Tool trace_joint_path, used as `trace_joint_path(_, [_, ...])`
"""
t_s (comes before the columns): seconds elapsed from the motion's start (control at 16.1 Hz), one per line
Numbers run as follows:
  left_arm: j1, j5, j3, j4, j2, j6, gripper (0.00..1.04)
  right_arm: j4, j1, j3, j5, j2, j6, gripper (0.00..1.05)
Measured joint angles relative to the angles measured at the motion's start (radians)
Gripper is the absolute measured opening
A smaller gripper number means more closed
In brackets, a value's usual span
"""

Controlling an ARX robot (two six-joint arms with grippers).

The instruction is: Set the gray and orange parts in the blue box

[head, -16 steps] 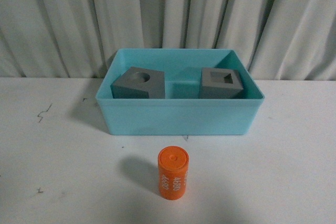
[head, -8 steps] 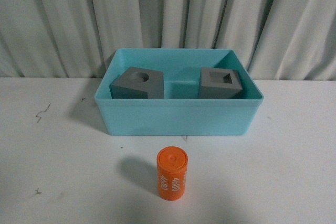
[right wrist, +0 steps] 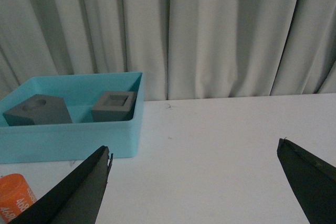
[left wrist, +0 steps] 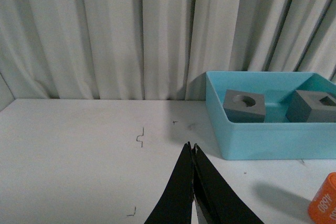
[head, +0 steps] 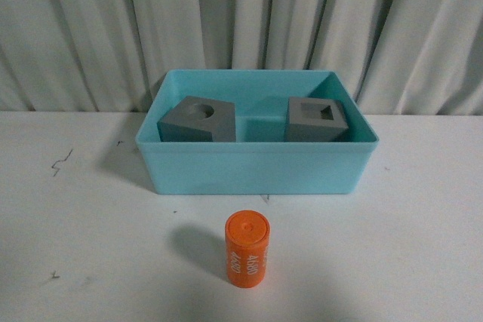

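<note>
Two gray cubes inside the blue box [head: 256, 167], the orange cylinder [head: 247, 250] outside it.
The turquoise box is open-topped, its long wall facing the front view. The cube with a round recess [head: 198, 121] lies at its left end and the cube with a rectangular recess [head: 317, 120] at its right end, apart, recesses upward, both seemingly tilted. The orange cylinder stands upright near the front wall without touching it, white digits running down its side.

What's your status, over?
Left gripper shut, right gripper open, both empty. Matte gray round-recess cube and rectangular-recess cube inside light blue plastic bin. Orange cylinder with white digits upright on table before bin. Nothing blocking it.
</note>
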Motion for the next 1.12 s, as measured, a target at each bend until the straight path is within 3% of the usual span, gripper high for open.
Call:
trace_joint_path(0.37, [0.0, 0.0, 0.0, 0.0, 0.0, 0.0, 0.02, 0.0, 0.0, 0.0, 0.0, 0.0, 0.0, 0.98])
trace_joint_path(0.56, [0.0, 0.0, 0.0, 0.0, 0.0, 0.0, 0.3, 0.0, 0.0, 0.0, 0.0, 0.0, 0.0, 0.98])
trace_joint_path(0.87, [0.0, 0.0, 0.0, 0.0, 0.0, 0.0, 0.92, 0.0, 0.0, 0.0, 0.0, 0.0, 0.0, 0.98])
trace_joint_path(0.93, [0.0, 0.0, 0.0, 0.0, 0.0, 0.001, 1.0, 0.0, 0.0, 0.0, 0.0, 0.0, 0.0, 0.98])
trace_joint_path(0.99, [0.0, 0.0, 0.0, 0.0, 0.0, 0.001, 0.97, -0.152, -0.019, 0.048, -0.017, 0.046, 0.034, 0.98])
trace_joint_path(1.05, [0.0, 0.002, 0.0, 0.0, 0.0, 0.002, 0.98, -0.237, -0.163, 0.152, -0.122, 0.308, 0.058, 0.98])
trace_joint_path(1.12, [0.0, 0.0, 0.0, 0.0, 0.0, 0.001, 0.98, -0.132, -0.305, 0.224, -0.216, 0.502, 0.053, 0.98])
